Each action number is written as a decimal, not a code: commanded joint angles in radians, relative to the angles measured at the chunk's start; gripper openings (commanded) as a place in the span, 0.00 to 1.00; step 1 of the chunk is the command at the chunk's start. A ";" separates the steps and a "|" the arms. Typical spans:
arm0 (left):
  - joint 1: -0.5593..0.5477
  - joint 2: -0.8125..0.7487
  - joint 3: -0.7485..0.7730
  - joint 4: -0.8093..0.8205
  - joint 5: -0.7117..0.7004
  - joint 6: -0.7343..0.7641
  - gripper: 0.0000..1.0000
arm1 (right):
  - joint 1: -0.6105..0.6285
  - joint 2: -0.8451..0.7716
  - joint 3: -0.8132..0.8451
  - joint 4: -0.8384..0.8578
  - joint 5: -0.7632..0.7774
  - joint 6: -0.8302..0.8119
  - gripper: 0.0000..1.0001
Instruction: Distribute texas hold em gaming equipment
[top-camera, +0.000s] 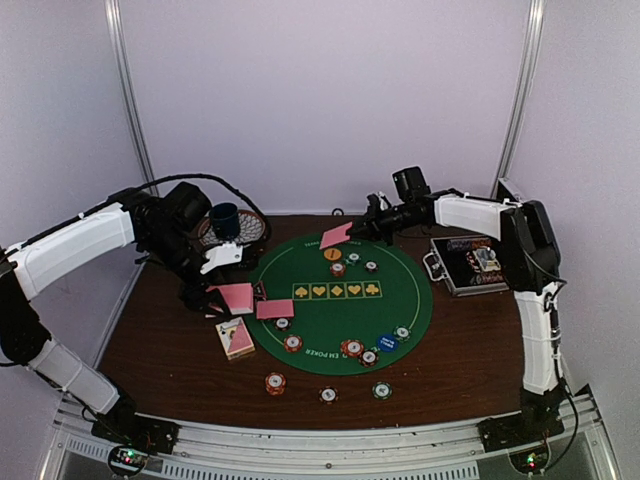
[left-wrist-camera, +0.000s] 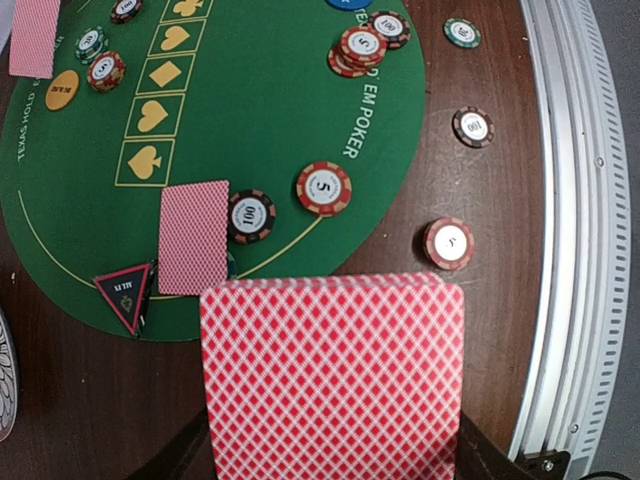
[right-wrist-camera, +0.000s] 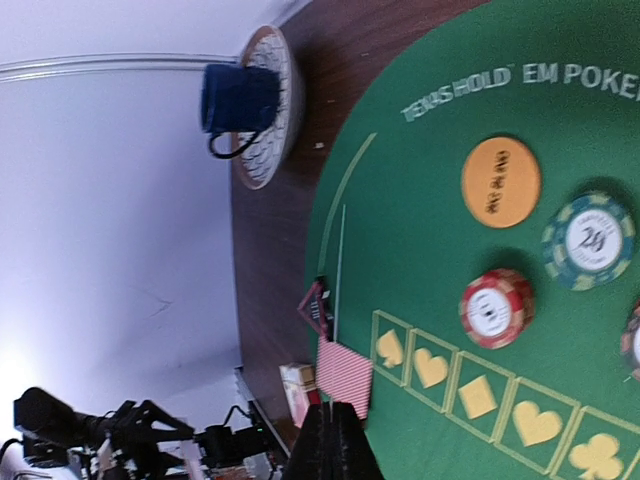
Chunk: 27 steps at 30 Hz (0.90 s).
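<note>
And the left fingers (left-wrist-camera: 478, 456) clamp a pink card (left-wrist-camera: 333, 380) across the wrist view's bottom; only the overhead shows the right fingers (top-camera: 365, 230) pinching a second card (top-camera: 336, 235).

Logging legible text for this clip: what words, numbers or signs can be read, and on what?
"TEXAS HOLD'EM POKER": green mat.
"5": red chip on the mat; another red chip on the table.
"100": black chip; dark chip on the table.
"20": green chip.
"ALL IN", seen upside down: triangular marker.
Spade, heart, diamond, heart, club signs: yellow boxes.
Orange button lettering: too blurred.
</note>
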 joint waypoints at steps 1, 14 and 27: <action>0.003 -0.028 0.020 0.009 0.027 -0.010 0.00 | -0.018 0.129 0.176 -0.261 0.067 -0.162 0.00; 0.004 -0.014 0.024 0.008 0.051 -0.018 0.00 | -0.039 0.303 0.417 -0.396 0.172 -0.231 0.00; 0.003 -0.030 0.025 0.002 0.041 -0.018 0.00 | -0.038 0.210 0.417 -0.490 0.281 -0.324 0.83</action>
